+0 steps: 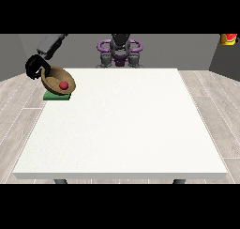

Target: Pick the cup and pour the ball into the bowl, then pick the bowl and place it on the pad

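The near edge of a large white table lay closest to the camera, with two dark leg tops just visible beneath it and the rest of the legs cut off. The broad tabletop stretched back toward the robot, which sat small behind the far edge, its grey torso ringed by purple shoulder parts.

There was one wooden bowl, held tilted above the table's far corner at the view's left, its open side turned toward the camera. Inside it sat one red ball, low against the bowl's lower wall. Directly under the bowl lay one green pad, flat at the tabletop's edge at the view's left, partly covered from view by the bowl. Whether the bowl touched the pad could not be told.

One black hand, the hand at the view's left, was clamped on the bowl's upper rim, at the end of a grey arm reaching down from the upper left. How its fingers lay on the rim was hard to make out. The other hand did not show at all.

No cup could be seen anywhere on the table. At the top corner at the view's right, one red and yellow object was cut off by the frame's edge.
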Controlling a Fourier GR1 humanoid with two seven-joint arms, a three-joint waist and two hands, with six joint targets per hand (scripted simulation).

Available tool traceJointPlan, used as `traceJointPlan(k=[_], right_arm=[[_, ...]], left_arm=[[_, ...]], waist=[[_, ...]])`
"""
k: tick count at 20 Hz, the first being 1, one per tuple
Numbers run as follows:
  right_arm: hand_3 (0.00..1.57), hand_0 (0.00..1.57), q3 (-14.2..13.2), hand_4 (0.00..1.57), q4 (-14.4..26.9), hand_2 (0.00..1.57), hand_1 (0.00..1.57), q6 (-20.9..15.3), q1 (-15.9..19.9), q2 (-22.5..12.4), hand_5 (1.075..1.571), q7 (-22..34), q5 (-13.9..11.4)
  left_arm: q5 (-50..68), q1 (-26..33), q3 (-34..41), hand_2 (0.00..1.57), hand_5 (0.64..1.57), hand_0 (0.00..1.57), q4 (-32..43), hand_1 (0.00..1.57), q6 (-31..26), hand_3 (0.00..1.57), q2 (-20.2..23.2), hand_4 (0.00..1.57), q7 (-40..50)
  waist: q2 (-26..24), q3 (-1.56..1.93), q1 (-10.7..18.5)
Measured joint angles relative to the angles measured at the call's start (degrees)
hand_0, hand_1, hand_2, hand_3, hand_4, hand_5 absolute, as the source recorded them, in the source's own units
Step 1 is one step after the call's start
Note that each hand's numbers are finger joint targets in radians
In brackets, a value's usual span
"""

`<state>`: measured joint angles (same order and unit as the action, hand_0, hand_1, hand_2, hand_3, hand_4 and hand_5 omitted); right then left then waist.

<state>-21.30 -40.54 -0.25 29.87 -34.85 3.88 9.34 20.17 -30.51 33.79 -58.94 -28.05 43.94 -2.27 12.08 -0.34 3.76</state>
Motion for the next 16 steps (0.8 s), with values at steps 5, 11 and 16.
traceJointPlan(k=[5,11,16], right_arm=[[1.16,1.57,-2.38,0.19,2.54,1.57,1.57,-0.54,0.33,0.35,1.557,-0.90,1.99],[0.82,1.51,-3.44,0.00,5.37,1.41,1.51,-4.26,1.67,-1.65,1.552,-1.92,1.07],[0.76,1.46,-4.26,0.00,5.86,1.40,1.46,-5.60,3.73,-1.87,1.532,-2.19,1.81]], left_arm=[[0.68,-0.26,0.63,0.00,1.561,0.00,0.84,0.00,-0.17,0.00,1.64,1.19,-0.41],[1.89,-0.57,0.51,0.00,1.561,0.00,0.69,0.00,-0.37,0.00,2.59,1.19,0.26],[1.47,-0.44,0.98,0.00,1.565,0.00,2.64,0.00,-0.53,0.00,3.97,1.19,-2.33]], waist=[[0.85,0.07,-0.48],[1.67,0.29,0.11],[3.26,0.32,-0.20]])
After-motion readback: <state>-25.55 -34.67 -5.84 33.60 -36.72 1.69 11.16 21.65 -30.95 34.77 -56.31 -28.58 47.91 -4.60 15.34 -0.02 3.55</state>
